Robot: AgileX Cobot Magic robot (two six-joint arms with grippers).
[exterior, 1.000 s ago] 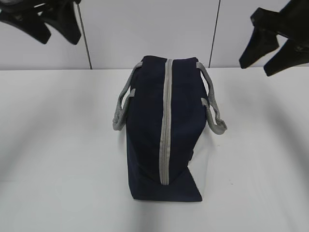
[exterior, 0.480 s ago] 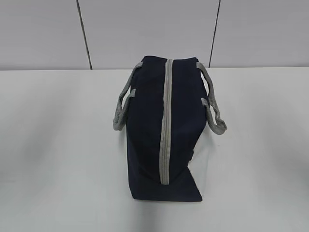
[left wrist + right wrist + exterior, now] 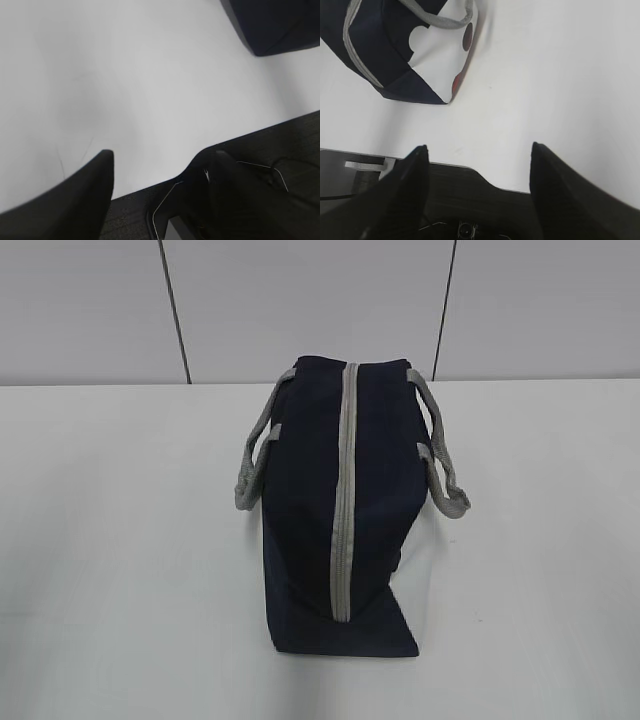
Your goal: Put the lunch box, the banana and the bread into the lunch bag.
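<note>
The left gripper (image 3: 160, 170) hung with its two black fingers (image 3: 85, 195) spread wide and nothing between them, above the near edge of the white table (image 3: 125, 85). From it, a dark corner of the lunch bag (image 3: 280, 25) showed at about 1 o'clock in the left wrist view, well apart from the fingers.

The right gripper (image 3: 477, 165) was likewise spread apart and empty, its fingers (image 3: 555, 185) hanging over the table's front edge. In the right wrist view the bag lay at about 11 o'clock, with its white side panel (image 3: 437, 60) turned toward the camera; that panel carried round dark and red marks, and a grey handle (image 3: 437, 20) drooped across it.

Neither gripper appeared in the exterior view. There the lunch bag (image 3: 310, 500) sat near the middle of the table, its long axis running from 12 to 6 o'clock. The grey zipper (image 3: 343, 500) ran along its top ridge and looked closed. One handle (image 3: 255, 455) hung at 9 o'clock and the other (image 3: 445, 465) at 3 o'clock. A grey panelled wall (image 3: 300, 310) stood behind the table at 12 o'clock.
</note>
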